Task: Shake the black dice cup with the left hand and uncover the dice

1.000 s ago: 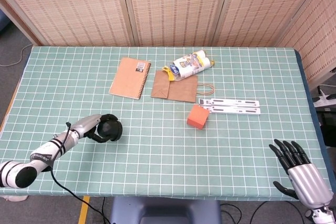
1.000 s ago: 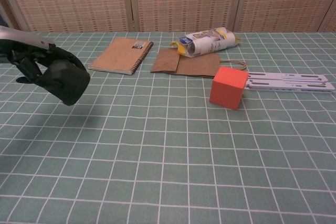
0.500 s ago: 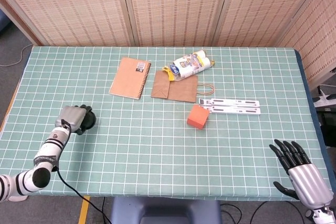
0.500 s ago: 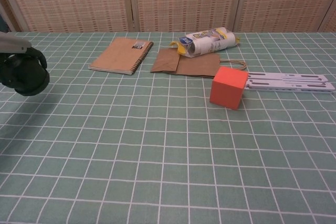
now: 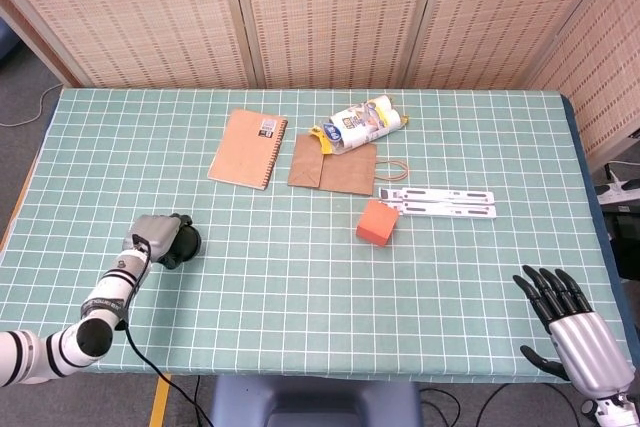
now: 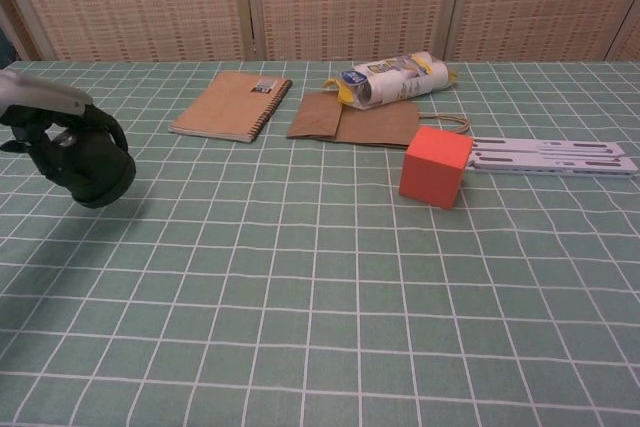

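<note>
My left hand [image 5: 160, 238] grips the black dice cup [image 5: 181, 242] near the table's left front. In the chest view the same left hand [image 6: 45, 132] wraps the cup [image 6: 97, 169] from above, and the cup sits low, at or just over the green checked cloth. No dice show; the cup and fingers hide whatever lies under it. My right hand [image 5: 572, 327] hangs past the table's front right corner, fingers apart and holding nothing.
A brown notebook [image 5: 248, 148], a brown paper bag [image 5: 333, 164], a lying snack pack [image 5: 364, 124], a white folded stand [image 5: 446, 202] and an orange cube [image 5: 376, 222] lie across the table's middle and back.
The left hand swung the cup leftward from its spot a second ago, then came back a little to the right and lower. The right hand stayed still.
</note>
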### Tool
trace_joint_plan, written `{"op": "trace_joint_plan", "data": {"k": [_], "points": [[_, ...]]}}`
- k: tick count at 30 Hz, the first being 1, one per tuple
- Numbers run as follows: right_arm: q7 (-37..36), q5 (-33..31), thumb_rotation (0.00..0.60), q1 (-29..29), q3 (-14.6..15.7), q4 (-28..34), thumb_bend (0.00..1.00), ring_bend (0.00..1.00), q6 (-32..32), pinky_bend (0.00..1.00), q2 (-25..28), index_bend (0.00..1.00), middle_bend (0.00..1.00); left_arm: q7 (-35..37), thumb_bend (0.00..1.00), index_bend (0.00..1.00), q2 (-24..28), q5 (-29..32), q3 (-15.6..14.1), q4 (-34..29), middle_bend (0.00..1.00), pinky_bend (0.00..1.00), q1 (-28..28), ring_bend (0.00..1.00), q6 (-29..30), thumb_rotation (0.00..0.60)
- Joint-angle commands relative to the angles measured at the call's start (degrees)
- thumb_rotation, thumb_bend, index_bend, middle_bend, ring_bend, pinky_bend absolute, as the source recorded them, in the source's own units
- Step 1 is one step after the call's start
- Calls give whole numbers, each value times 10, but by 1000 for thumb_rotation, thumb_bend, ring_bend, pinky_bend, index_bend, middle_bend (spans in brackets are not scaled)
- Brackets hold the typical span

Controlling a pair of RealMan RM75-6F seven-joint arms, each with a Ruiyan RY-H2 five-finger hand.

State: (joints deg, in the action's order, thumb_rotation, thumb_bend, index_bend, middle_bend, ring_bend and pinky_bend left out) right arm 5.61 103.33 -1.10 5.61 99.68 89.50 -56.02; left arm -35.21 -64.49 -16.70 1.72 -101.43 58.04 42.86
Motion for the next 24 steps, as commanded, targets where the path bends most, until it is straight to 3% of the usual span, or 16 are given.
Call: {"op": "trace_joint_plan", "data": {"k": [1, 4, 8, 11, 14, 18, 24], "points": [[0, 0, 600, 0, 0, 0, 80, 0, 0, 0, 0, 0, 0, 146, 483, 547, 17, -71, 75, 26, 527, 832, -60, 584, -103, 600], [-1, 1, 600, -1, 0, 0, 80, 0, 2, 0, 0, 0, 0, 206, 483, 554, 13, -111, 103, 52, 527, 829, -90, 583, -126, 600], [4, 3, 600, -1, 1, 0, 80, 0, 0, 0, -2, 0, 0, 228, 484, 559, 4, -181, 95, 95, 528, 830, -109, 583, -137, 600], [7, 3, 600, -1, 2, 1, 80, 0, -2, 0, -2, 0, 0, 214, 482, 561, -1, -208, 73, 106, 531, 833, -104, 583, -123, 600], [9, 2, 600, -1, 1, 2, 80, 0, -2, 0, -3, 0, 0, 130, 483, 565, -5, -218, 15, 117, 540, 844, -76, 593, -83, 600], [8, 3, 600, -1, 1, 2, 80, 0, -1, 0, -2, 0, 0, 14, 482, 558, -25, -155, -44, 105, 541, 851, -40, 598, -17, 600], [0, 4, 600, -2, 1, 1, 80, 0, 4, 0, 0, 0, 0, -34, 481, 533, -33, -71, -62, 77, 534, 858, -7, 599, 21, 600]]}}
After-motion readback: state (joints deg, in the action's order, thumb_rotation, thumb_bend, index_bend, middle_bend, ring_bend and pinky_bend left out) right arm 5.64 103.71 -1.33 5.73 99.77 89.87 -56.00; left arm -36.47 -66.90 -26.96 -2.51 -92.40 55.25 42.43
